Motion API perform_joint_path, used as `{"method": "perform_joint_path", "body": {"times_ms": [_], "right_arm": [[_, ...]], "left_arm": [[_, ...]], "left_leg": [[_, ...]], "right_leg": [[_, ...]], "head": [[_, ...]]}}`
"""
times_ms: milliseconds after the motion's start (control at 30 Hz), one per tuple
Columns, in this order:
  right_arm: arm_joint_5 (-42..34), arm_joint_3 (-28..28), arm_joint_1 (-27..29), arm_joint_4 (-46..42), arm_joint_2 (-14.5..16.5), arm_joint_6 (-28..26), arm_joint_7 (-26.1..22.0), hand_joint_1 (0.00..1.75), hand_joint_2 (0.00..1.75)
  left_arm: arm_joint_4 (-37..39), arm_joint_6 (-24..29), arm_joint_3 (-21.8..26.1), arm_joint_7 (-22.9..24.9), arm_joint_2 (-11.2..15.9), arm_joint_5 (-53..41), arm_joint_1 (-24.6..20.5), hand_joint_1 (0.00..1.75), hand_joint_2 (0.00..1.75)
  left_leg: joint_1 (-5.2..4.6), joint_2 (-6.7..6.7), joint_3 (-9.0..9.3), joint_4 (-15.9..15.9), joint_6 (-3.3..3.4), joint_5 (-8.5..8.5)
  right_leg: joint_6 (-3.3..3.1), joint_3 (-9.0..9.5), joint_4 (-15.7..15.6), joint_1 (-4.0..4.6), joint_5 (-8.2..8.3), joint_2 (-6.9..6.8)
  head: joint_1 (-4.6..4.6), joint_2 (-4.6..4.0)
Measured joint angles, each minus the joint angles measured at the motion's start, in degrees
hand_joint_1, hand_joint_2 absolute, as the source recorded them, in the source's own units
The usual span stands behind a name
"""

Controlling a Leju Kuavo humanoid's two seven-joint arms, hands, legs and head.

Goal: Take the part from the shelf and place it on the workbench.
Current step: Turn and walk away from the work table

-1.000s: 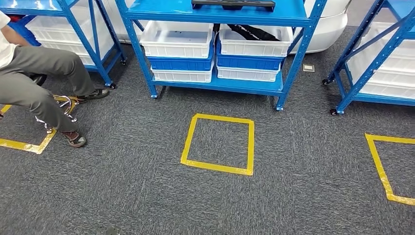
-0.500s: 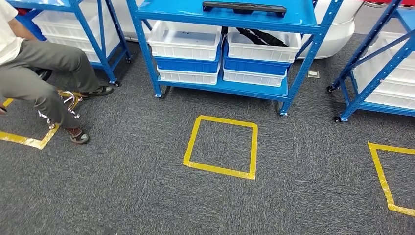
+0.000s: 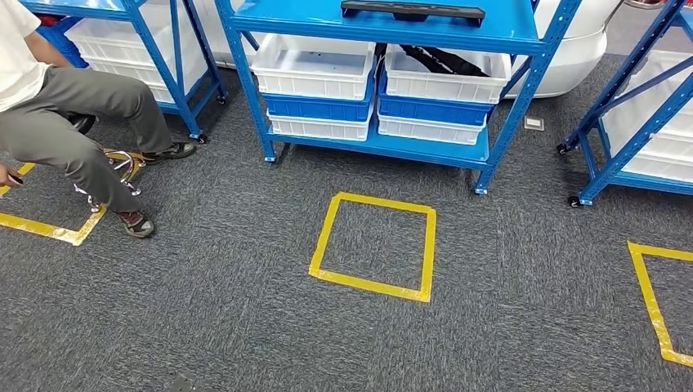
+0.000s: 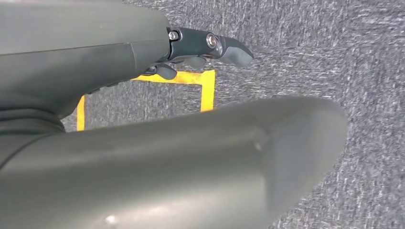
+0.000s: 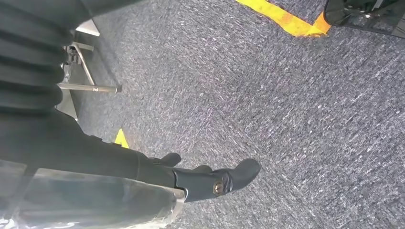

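Since a second ago the camera has moved, and the blue shelf (image 3: 384,33) at 12 o'clock looks nearer, its black part (image 3: 413,11) on top. Left hand (image 4: 143,95) and right hand (image 5: 143,176) hang over carpet, fingers extended, holding nothing.

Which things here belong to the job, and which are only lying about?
For the job:
- black part on the blue shelf
- left hand, holding nothing
- right hand, holding nothing

Lying about:
- white bins
- yellow tape square
- seated person
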Motion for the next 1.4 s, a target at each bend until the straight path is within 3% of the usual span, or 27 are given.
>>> {"method": "perform_joint_path", "body": {"times_ms": [133, 233, 300, 400, 467, 533, 567, 600, 633, 700, 767, 833, 933, 967, 1033, 1067, 1100, 1133, 1200, 1233, 1267, 1400], "right_arm": [[0.10, -0.01, -0.03, 0.00, 0.00, 0.10, 0.10, 0.00, 1.75], [0.19, 0.00, -0.03, 0.00, 0.11, 0.14, 0.18, 0.00, 1.75], [0.23, -0.01, -0.07, 0.00, 0.27, 0.16, 0.27, 0.00, 1.75], [0.28, -0.01, -0.14, 0.00, 0.34, 0.16, 0.35, 0.00, 1.75], [0.30, 0.00, -0.18, 0.00, 0.25, 0.17, 0.37, 0.00, 1.75], [0.31, 0.00, -0.13, 0.00, 0.22, 0.18, 0.38, 0.00, 1.75], [0.32, 0.00, -0.06, 0.00, 0.21, 0.19, 0.39, 0.00, 1.75], [0.33, -0.01, 0.01, 0.00, 0.18, 0.19, 0.42, 0.00, 1.75], [0.34, -0.01, 0.06, 0.00, 0.13, 0.19, 0.44, 0.00, 1.75], [0.35, -0.01, 0.01, 0.00, 0.02, 0.19, 0.45, 0.00, 1.75], [0.38, 0.00, -0.12, 0.00, 0.01, 0.21, 0.45, 0.00, 1.75], [0.44, 0.01, -0.13, 0.00, 0.07, 0.37, 0.45, 0.00, 1.75], [0.51, 0.00, -0.09, 0.00, 0.16, 0.70, 0.45, 0.00, 1.75], [0.53, -0.01, -0.09, 0.00, 0.17, 0.74, 0.45, 0.00, 1.75], [0.66, -0.01, -0.09, 0.00, 0.15, 0.77, 0.45, 0.00, 1.75], [0.76, -0.01, -0.06, 0.00, 0.16, 0.78, 0.45, 0.00, 1.75], [0.86, -0.01, 0.00, 0.00, 0.17, 0.78, 0.45, 0.00, 1.75], [0.95, -0.01, 0.06, 0.00, 0.20, 0.78, 0.45, 0.00, 1.75], [1.02, -0.01, 0.12, 0.01, 0.28, 0.78, 0.45, 0.00, 1.75], [1.03, -0.01, 0.08, 0.01, 0.36, 0.79, 0.45, 0.00, 1.75], [1.04, -0.01, 0.02, 0.01, 0.43, 0.79, 0.45, 0.00, 1.75], [1.05, -0.01, -0.12, 0.00, 0.56, 0.80, 0.45, 0.00, 1.75]], "left_arm": [[0.00, 0.40, 0.85, -0.71, -0.01, 0.24, -0.01, 0.00, 0.00], [0.00, 0.45, 1.34, -1.05, 0.07, 0.28, -0.01, 0.00, 0.00], [-0.02, 0.44, 1.55, -1.36, 0.19, 0.28, 0.00, 0.00, 0.00], [-0.14, 0.44, 1.63, -1.60, 0.23, 0.27, -0.01, 0.00, 0.00], [-0.17, 0.44, 1.65, -1.64, 0.10, 0.27, -0.07, 0.00, 0.00], [-0.17, 0.46, 1.67, -1.65, 0.04, 0.28, -0.10, 0.00, 0.00], [-0.17, 0.54, 1.72, -1.65, 0.02, 0.37, -0.08, 0.00, 0.00], [-0.17, 0.61, 1.83, -1.65, 0.00, 0.47, -0.06, 0.00, 0.00], [-0.17, 0.68, 1.98, -1.67, -0.03, 0.57, -0.04, 0.00, 0.00], [-0.18, 0.72, 2.33, -1.75, -0.07, 0.69, -0.02, 0.00, 0.00], [-0.19, 0.72, 2.54, -1.81, -0.02, 0.69, -0.03, 0.00, 0.00], [-0.20, 0.74, 2.67, -1.86, 0.06, 0.68, -0.03, 0.00, 0.00], [-0.23, 0.86, 3.01, -1.95, 0.10, 0.55, -0.04, 0.00, 0.00], [-0.24, 0.93, 3.13, -1.99, 0.13, 0.52, -0.04, 0.00, 0.00], [-0.24, 1.25, 3.35, -2.03, 0.07, 0.57, -0.01, 0.00, 0.00], [-0.24, 1.49, 3.44, -2.01, -0.01, 0.61, 0.01, 0.00, 0.00], [-0.24, 1.73, 3.53, -1.99, -0.14, 0.65, 0.02, 0.00, 0.00], [-0.24, 1.90, 3.62, -1.97, -0.26, 0.68, 0.02, 0.00, 0.00], [-0.24, 2.01, 3.85, -1.95, -0.40, 0.69, 0.01, 0.00, 0.00], [-0.25, 2.02, 3.93, -1.94, -0.43, 0.69, -0.02, 0.00, 0.00], [-0.26, 2.03, 3.97, -1.91, -0.45, 0.69, -0.08, 0.00, 0.00], [-0.30, 2.13, 4.01, -1.79, -0.57, 0.69, -0.16, 0.00, 0.00]], "left_leg": [[0.13, 0.00, 0.04, -0.10, -0.20, 0.02], [0.14, 0.03, -0.09, 0.22, -0.36, -0.32], [0.11, 0.03, -0.13, 0.24, -0.05, -0.48], [0.48, 0.09, 1.45, -2.41, 0.74, 0.75], [0.68, 0.21, 2.23, -3.74, 1.07, 1.49], [0.62, 0.23, 2.20, -3.84, 1.20, 1.51], [0.59, 0.17, 2.18, -3.83, 1.11, 1.41], [0.60, 0.09, 2.18, -3.77, 0.96, 1.29], [0.64, 0.00, 2.21, -3.63, 0.71, 1.13], [0.60, -0.12, 2.13, -2.81, -0.15, 0.48], [0.38, -0.13, 1.93, -1.76, -1.08, -0.66], [0.43, -0.11, 1.90, -1.35, -1.60, -1.35], [1.06, 0.29, 0.95, 1.44, -2.39, -2.78], [1.21, 0.52, -0.45, 4.40, -2.74, -4.16], [1.36, 0.85, -4.92, 12.26, -3.27, -7.20], [1.43, 0.91, -6.94, 15.19, -3.37, -7.74], [1.50, 0.93, -8.12, 16.19, -3.33, -7.11], [1.53, 0.94, -8.09, 14.73, -3.15, -5.20], [1.42, 1.00, -5.30, 6.96, -2.33, 0.08], [1.20, 1.12, -3.79, 3.42, -1.86, 1.70], [0.93, 1.22, -2.75, 1.22, -1.38, 2.32], [0.43, 0.85, -0.63, -1.76, 0.40, 1.75]], "right_leg": [[-0.06, -0.04, 0.00, 0.25, -0.04, 0.00], [-0.02, 0.07, -0.15, -0.06, -0.04, 0.02], [0.16, 0.30, -0.55, -0.18, 0.07, 0.03], [0.45, 0.38, -0.37, 0.36, -0.18, 0.02], [-0.16, -1.86, 4.25, 0.53, -2.35, 0.05], [-0.55, -5.67, 11.27, 0.52, -4.99, 0.08], [-0.35, -7.03, 13.49, 0.50, -5.45, 0.07], [0.10, -7.45, 13.80, 0.45, -5.06, 0.07], [0.72, -6.67, 11.81, 0.38, -3.81, 0.06], [1.67, -3.06, 4.16, 0.17, -0.71, 0.05], [1.09, -0.53, -0.59, 0.20, 0.66, 0.05], [-0.21, -0.11, -0.97, 0.45, 0.65, 0.08], [-1.48, 0.48, -1.05, 0.20, 0.53, 0.12], [-1.83, 0.78, -1.07, 0.12, 0.37, 0.12], [-2.25, 1.28, -1.06, 0.27, -0.12, 0.08], [-2.31, 1.56, -1.06, 0.34, -0.40, 0.08], [-2.28, 1.93, -1.06, 0.40, -0.73, 0.09], [-2.20, 2.43, -1.06, 0.43, -1.10, 0.11], [-1.95, 3.47, -1.17, 0.47, -1.93, 0.14], [-1.72, 3.84, -1.31, 0.60, -2.34, 0.15], [-1.42, 4.12, -1.61, 0.62, -2.67, 0.14], [0.39, 5.99, -1.47, 1.04, -2.40, -0.08]], "head": [[0.01, 0.01], [0.01, 0.01], [-0.02, 0.01], [0.11, 0.01], [0.31, 0.00], [0.38, -0.01], [0.38, 0.00], [0.39, 0.01], [0.40, 0.01], [0.46, 0.01], [0.36, 0.01], [0.16, 0.00], [0.00, -0.01], [-0.07, -0.01], [-0.16, -0.01], [-0.16, 0.00], [-0.16, 0.00], [-0.16, 0.00], [-0.15, 0.00], [-0.12, 0.01], [-0.13, 0.01], [-0.16, 0.01]]}}
